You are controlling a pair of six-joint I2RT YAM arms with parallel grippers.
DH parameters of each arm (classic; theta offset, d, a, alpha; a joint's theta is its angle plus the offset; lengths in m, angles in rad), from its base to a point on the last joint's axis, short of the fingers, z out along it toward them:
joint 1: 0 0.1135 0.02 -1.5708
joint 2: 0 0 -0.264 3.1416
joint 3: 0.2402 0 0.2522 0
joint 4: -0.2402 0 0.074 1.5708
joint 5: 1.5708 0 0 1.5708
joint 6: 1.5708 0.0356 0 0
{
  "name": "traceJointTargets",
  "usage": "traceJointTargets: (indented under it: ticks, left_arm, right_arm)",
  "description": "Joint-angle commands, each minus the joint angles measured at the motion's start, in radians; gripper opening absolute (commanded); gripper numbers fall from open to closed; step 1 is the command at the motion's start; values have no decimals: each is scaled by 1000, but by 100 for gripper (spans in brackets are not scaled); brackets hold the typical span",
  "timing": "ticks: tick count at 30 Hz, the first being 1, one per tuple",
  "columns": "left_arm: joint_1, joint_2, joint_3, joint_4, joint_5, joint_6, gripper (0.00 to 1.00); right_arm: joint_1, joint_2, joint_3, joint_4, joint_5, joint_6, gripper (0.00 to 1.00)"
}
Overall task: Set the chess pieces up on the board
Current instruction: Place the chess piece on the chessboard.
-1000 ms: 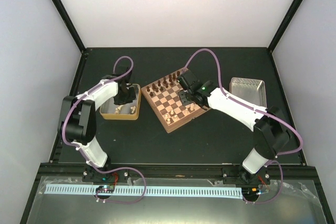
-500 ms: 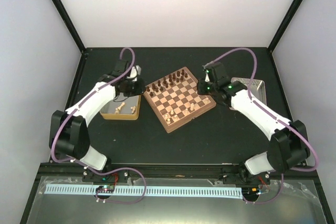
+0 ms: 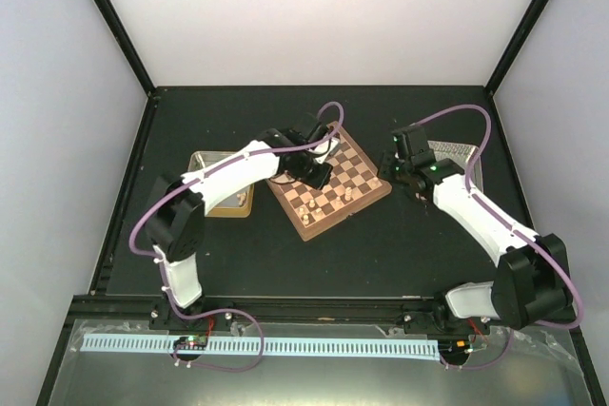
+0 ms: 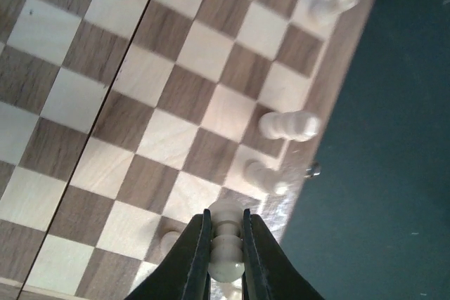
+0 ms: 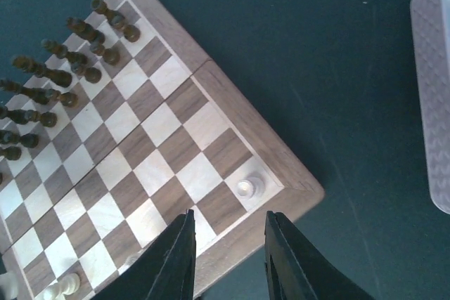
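Observation:
The checkered board lies tilted in the middle of the table. My left gripper hangs over the board's middle, shut on a pale cream piece held above the near row squares. Other cream pieces stand along the board's near edge. Dark pieces stand in two rows at the far side. My right gripper is open and empty just right of the board, above its right corner, where one cream piece stands.
A tan tray lies left of the board, mostly under my left arm. A silver metal tray sits at the right behind my right arm, and it also shows in the right wrist view.
My left arm has swung right from the tan tray to over the board, carrying a cream piece. My right gripper has pulled back off the board to its right side.

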Motion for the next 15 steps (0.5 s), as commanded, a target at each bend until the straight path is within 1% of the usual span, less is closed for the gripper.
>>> traceJointTargets:
  ticks: [1,8,15]
  left_arm:
    - [-20,85,88,-143,-83,42,5]
    - [-39,185,155,-228,-120,94,6]
    - [-44,276,227,-275,-108,127,7]
  right_arm:
    - [-19,-39,-20,-8,37,30,30]
    - [-31,-46,-36,-15,36,31,30]
    - [-32,-35,-34,-17,29,30,30]
